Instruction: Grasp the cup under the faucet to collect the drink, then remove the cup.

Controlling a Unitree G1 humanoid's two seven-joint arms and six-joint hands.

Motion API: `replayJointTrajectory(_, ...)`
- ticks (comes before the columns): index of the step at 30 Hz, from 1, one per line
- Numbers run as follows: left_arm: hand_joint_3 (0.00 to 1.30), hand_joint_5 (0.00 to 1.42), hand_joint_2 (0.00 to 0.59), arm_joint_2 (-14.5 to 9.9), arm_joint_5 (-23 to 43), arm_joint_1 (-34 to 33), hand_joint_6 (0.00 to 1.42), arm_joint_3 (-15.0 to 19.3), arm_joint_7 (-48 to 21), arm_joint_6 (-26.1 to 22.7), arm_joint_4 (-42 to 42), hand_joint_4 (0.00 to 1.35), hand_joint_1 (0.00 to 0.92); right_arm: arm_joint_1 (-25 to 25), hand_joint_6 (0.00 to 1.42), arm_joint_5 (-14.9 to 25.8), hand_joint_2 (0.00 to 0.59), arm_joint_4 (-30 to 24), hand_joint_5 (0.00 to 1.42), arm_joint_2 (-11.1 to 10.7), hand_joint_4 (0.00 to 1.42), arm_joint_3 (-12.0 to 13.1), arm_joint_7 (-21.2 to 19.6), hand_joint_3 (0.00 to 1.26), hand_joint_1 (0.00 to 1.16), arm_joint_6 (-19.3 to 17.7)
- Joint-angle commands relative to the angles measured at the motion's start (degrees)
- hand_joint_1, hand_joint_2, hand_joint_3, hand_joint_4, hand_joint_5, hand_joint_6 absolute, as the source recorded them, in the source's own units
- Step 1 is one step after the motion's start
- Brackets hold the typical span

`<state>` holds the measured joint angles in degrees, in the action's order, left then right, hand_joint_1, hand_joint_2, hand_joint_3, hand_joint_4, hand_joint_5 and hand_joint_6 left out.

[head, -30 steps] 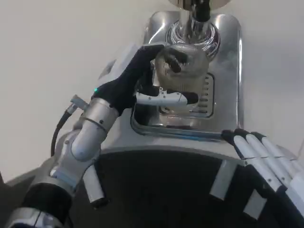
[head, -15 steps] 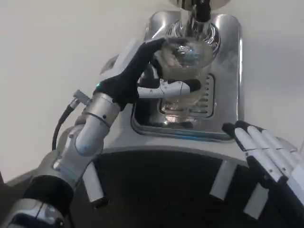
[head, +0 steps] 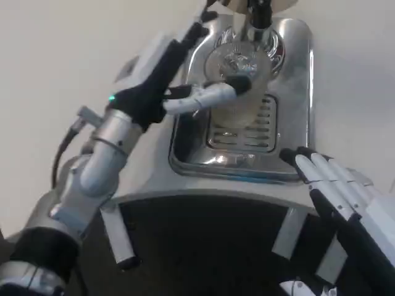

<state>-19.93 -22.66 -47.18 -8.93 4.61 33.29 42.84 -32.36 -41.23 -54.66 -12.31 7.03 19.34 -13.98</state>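
Clear glass cup (head: 237, 83) standing on the steel drip tray (head: 185, 148), just under the faucet (head: 259, 12). Left hand (head: 163, 80) open beside it, one white-and-black finger (head: 213, 94) across its front, others extended clear of it. Right hand (head: 336, 191) near the tray's front corner, fingers straight, pressed together, holding nothing.

cup (head: 237, 92): clear glass, sitting upright on the drip tray (head: 296, 154)
faucet (head: 259, 12): hanging directly above cup
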Motion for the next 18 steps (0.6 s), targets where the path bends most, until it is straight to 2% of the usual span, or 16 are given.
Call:
replayJointTrajectory(1, 0.00, 0.11, 0.045, -3.13, 2.10, 5.63, 0.05, 2.52, -1.44, 0.07, -7.15, 0.00, 0.001, -2.68, 0.06, 1.25, 0.343, -1.51, 0.01, -1.18, 0.00, 1.53, -0.25, 0.03, 0.57, -0.92)
replayJointTrajectory(3, 0.00, 0.11, 0.056, -3.72, 2.11, 7.67, 0.05, 3.36, -0.85, -0.51, -10.34, 0.00, 0.000, -4.33, 0.06, 1.51, 0.342, -2.02, 0.01, -1.12, 0.00, 1.43, -0.70, 0.03, 0.57, -1.60)
replayJointTrajectory(5, 0.00, 0.11, 0.067, -3.23, 3.59, 9.10, 0.04, 4.57, -1.32, -2.32, -12.43, 0.00, 0.000, -5.19, 0.06, 1.18, 0.342, -2.19, 0.01, -1.02, 0.00, 0.74, -0.95, 0.03, 0.57, -2.16)
replayJointTrajectory(13, 0.00, 0.04, 0.153, -1.41, 9.62, 13.09, 0.00, 10.05, -1.85, -11.23, -22.60, 0.00, 0.000, -4.68, 0.06, 0.47, 0.341, -0.84, 0.01, -0.44, 0.00, -0.75, -2.29, 0.03, 0.57, -2.55)
replayJointTrajectory(16, 0.00, 0.02, 0.187, -0.40, 14.02, 13.24, 0.00, 11.66, -4.20, -15.96, -26.22, 0.00, 0.000, -4.67, 0.06, 0.40, 0.341, -0.40, 0.01, -0.64, 0.00, -1.04, -2.57, 0.03, 0.57, -2.56)
replayJointTrajectory(18, 0.00, 0.00, 0.201, 1.35, 21.53, 12.96, 0.00, 14.01, -7.15, -21.85, -30.61, 0.00, 0.000, -4.51, 0.06, 0.27, 0.341, -0.19, 0.01, -0.65, 0.00, -1.34, -2.74, 0.03, 0.57, -2.48)
